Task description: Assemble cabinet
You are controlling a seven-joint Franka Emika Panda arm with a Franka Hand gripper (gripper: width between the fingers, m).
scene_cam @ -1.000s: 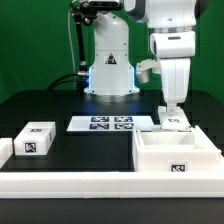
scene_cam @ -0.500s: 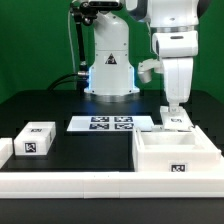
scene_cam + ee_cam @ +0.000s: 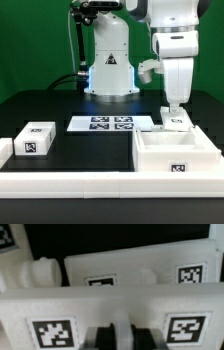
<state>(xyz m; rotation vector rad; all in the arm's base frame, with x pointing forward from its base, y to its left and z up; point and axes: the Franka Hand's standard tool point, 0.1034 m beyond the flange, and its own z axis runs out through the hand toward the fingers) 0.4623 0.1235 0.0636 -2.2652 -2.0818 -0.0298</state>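
Observation:
The cabinet body (image 3: 178,155), a large open white box with a tag on its front, lies at the exterior view's right front. A small white tagged block (image 3: 176,121) stands just behind it. My gripper (image 3: 172,108) points straight down onto the top of this block. In the wrist view my gripper (image 3: 120,337) has its dark fingers (image 3: 100,338) close together with a thin pale strip of the block (image 3: 115,308) between them. A second white tagged block (image 3: 33,138) sits apart at the exterior view's left.
The marker board (image 3: 102,124) lies flat in the middle of the black table. A long low white rail (image 3: 70,185) runs along the front edge. The robot's base (image 3: 108,70) stands at the back. Another white tagged part (image 3: 140,266) shows beyond the held block.

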